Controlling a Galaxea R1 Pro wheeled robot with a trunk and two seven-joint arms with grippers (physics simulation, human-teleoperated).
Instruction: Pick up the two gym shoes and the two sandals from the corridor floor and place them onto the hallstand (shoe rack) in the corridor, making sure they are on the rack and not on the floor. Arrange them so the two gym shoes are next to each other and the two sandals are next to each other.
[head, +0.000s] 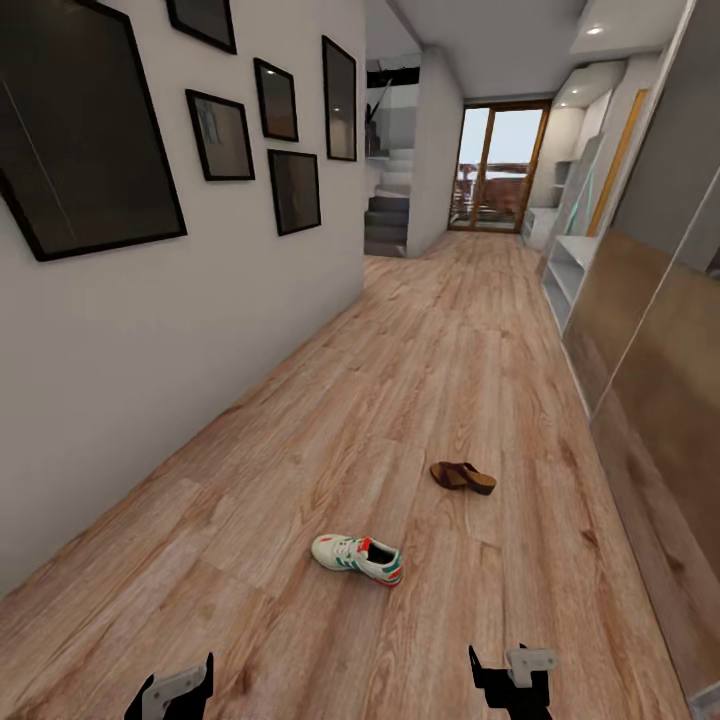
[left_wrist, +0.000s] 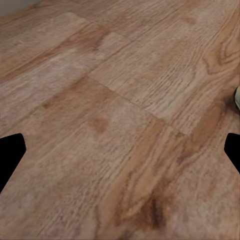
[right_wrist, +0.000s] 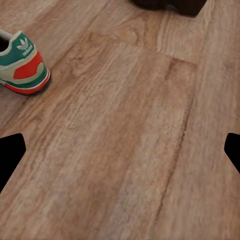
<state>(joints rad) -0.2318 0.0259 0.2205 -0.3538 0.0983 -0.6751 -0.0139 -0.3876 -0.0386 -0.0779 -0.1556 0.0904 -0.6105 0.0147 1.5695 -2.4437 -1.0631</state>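
Head view, L to R. Wall (head: 150, 330) at 9–10 o'clock w/ dark picture frames (head: 85, 125). Left gripper (head: 172, 692) at 7 o'clock, bottom edge; only its tips in frame. In the left wrist view its two dark fingertips (left_wrist: 11, 152) sit far apart at opposite edges w/ bare corridor floor (left_wrist: 110, 125) between – wide open, holding nothing.

One gym shoe (head: 357, 558) lies on the floor just below centre, approx 6 o'clock, toe pointing left, heel right. Right wrist view catches its green-and-red heel (right_wrist: 21, 62).

One sandal (head: 462, 476) lies on the planks near centre, toward 5 o'clock, beyond & right of the sneaker, apart from it.

Right gripper (head: 512, 672) at 5 o'clock on the bottom edge; in its wrist view, fingertips (right_wrist: 11, 152) spread to both edges, floor between – open, empty.

Hallstand (head: 566, 270) at 2 o'clock along the right wall, well down the corridor; grey open shelves, contents too small to tell. Glass door (head: 495, 168) at 12–1 o'clock.
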